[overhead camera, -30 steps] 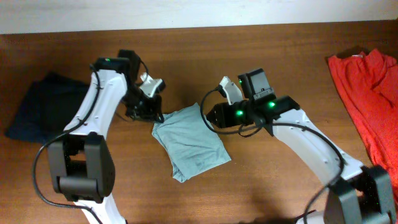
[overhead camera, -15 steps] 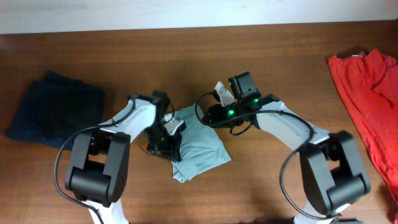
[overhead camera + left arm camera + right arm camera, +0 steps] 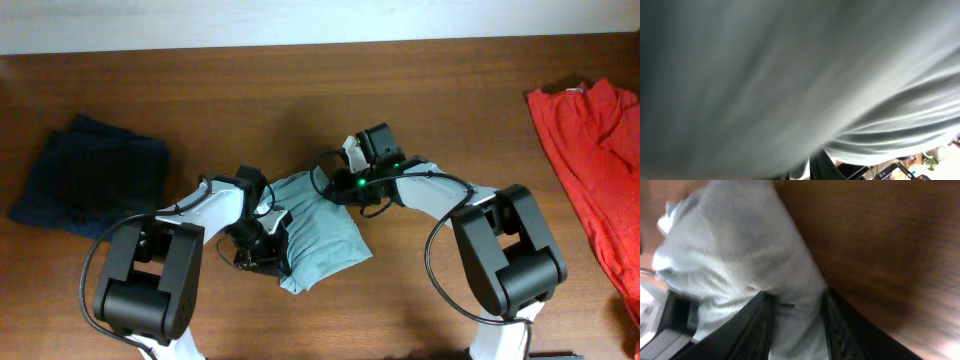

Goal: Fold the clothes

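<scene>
Lying folded in a rumpled, roughly square pad at the middle of the wooden table (image 3: 450,90), the clothes (image 3: 320,235) are thin, soft, pale blue-green cloth, the left gripper (image 3: 262,243) at their left edge, the right gripper (image 3: 335,187) at their upper right corner. Only the right wrist view shows the cloth lying unpinched below that gripper's parted dark fingers (image 3: 752,327); the left wrist view is all blurred draped cloth, so its jaws' state cannot be told.

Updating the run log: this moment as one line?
pale blue-green cloth garment: folded, on wooden table | right gripper: fingers parted at its upper right edge, not yet gripping | left gripper: at its left edge, grip unclear
</scene>
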Robot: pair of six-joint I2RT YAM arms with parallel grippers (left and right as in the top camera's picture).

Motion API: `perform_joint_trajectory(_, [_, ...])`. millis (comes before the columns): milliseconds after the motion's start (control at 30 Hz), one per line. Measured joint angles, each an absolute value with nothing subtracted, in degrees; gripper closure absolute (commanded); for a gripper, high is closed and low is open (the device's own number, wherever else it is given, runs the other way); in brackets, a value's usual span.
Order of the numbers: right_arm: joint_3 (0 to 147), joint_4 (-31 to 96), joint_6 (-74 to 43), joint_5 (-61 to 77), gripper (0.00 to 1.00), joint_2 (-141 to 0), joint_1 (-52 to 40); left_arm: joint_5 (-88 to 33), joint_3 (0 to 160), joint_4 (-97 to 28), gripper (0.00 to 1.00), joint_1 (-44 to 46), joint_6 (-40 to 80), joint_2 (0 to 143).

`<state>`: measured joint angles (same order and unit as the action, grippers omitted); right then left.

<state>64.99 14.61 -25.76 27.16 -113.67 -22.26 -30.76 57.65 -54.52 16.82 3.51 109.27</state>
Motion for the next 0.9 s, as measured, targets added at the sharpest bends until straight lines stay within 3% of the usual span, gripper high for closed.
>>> perform_joint_trajectory(33, [65.04,14.37,-25.93,26.39,0.63,-113.67,-21.96,-30.81,57.63,-54.48,0.85,16.8,3.55,109.27])
perform_joint_trajectory(167, [66.17,14.9,-26.17,26.39,0.38,-113.67,-18.96,-30.89,57.58,-54.46,0.86,16.82,3.77,109.27])
perform_joint_trajectory(233, [67.51,14.94,-25.02,29.19,0.33,-113.67,-16.45,-30.89,57.58,-54.46,0.86,16.82,3.95,109.27])
perform_joint_trajectory(500, [71.66,24.84,-20.16,40.32,0.35,-108.55,-11.14,-25.87,60.1,-60.53,0.85,17.02,4.14,106.5])
perform_joint_trajectory(600, [72.1,32.42,-17.08,41.06,0.47,-103.07,-11.18,-22.59,65.12,-63.81,0.84,17.02,4.08,102.13])
perform_joint_trajectory(667, [72.44,38.11,-15.44,40.29,0.62,-99.0,-11.25,-20.05,69.89,-65.19,0.67,17.02,3.95,98.67])
perform_joint_trajectory(700, [72.77,41.87,-14.48,39.35,0.68,-96.99,-11.38,-18.9,72.27,-65.34,0.53,17.02,4.03,96.86])
perform_joint_trajectory(767, [73.08,47.44,-13.19,37.28,0.73,-94.21,-11.66,-16.14,76.27,-65.19,0.34,17.04,3.73,94.08])
perform_joint_trajectory(900, [73.14,56.53,-9.87,32.29,0.76,-92.2,-14.35,-9.41,82.15,-60.84,0.26,17.02,3.53,89.67])
